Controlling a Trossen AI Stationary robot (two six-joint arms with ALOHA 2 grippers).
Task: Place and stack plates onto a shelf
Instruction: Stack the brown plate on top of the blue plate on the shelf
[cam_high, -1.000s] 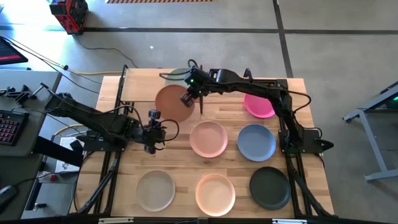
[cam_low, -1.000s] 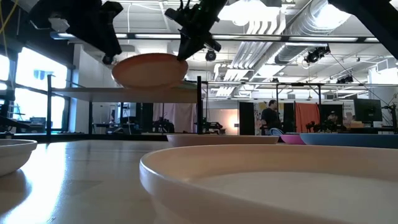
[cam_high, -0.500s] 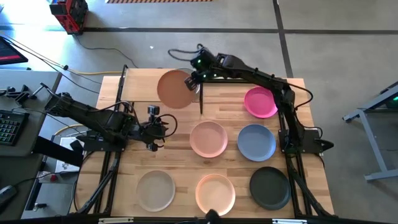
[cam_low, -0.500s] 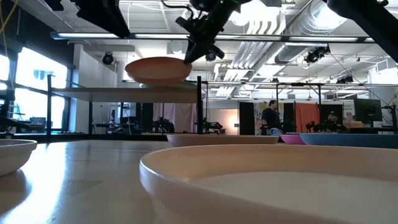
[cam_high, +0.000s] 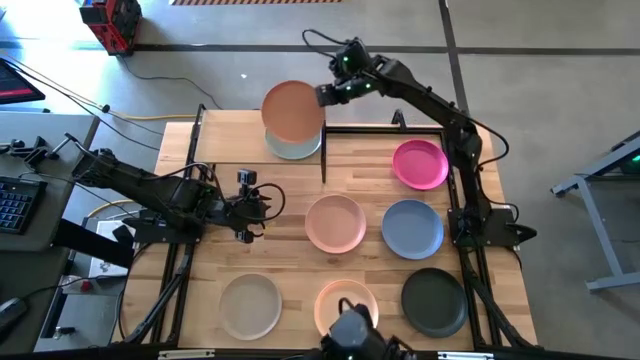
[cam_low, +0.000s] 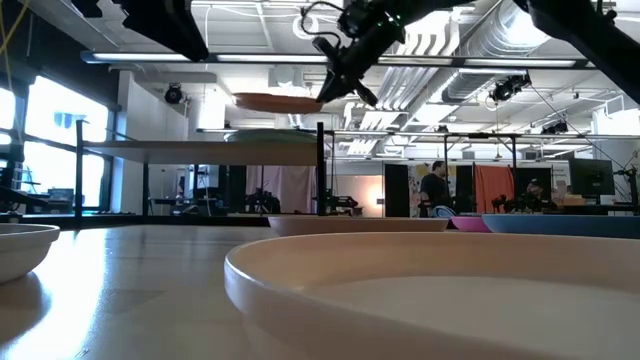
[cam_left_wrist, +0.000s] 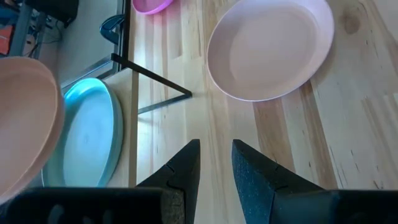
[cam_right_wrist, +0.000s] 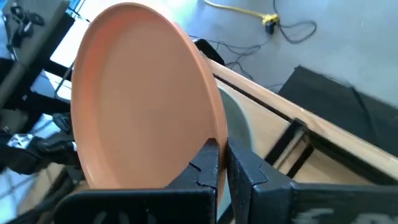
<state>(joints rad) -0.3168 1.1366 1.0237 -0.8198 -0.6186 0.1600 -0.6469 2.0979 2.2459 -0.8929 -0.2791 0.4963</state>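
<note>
Right now the right gripper (cam_high: 322, 95), clamped on the rim of a salmon plate (cam_high: 292, 110), holds it level above the pale green plate (cam_high: 292, 147) already lying on the shelf (cam_high: 225, 137) at the table's far side. Stacking is the step in hand; next it likely must lower squarely, then release. All plates look round, shallow and matte; the shelf is pale wood. The left gripper (cam_left_wrist: 214, 163) waits mid-left, fingers slightly apart and empty.

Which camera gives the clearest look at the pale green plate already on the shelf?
The left wrist view: the pale green plate shows most of its face on the shelf. In the high view the salmon plate in the right gripper covers most of it. The low view shows only its edge; the right wrist view, a sliver.
</note>
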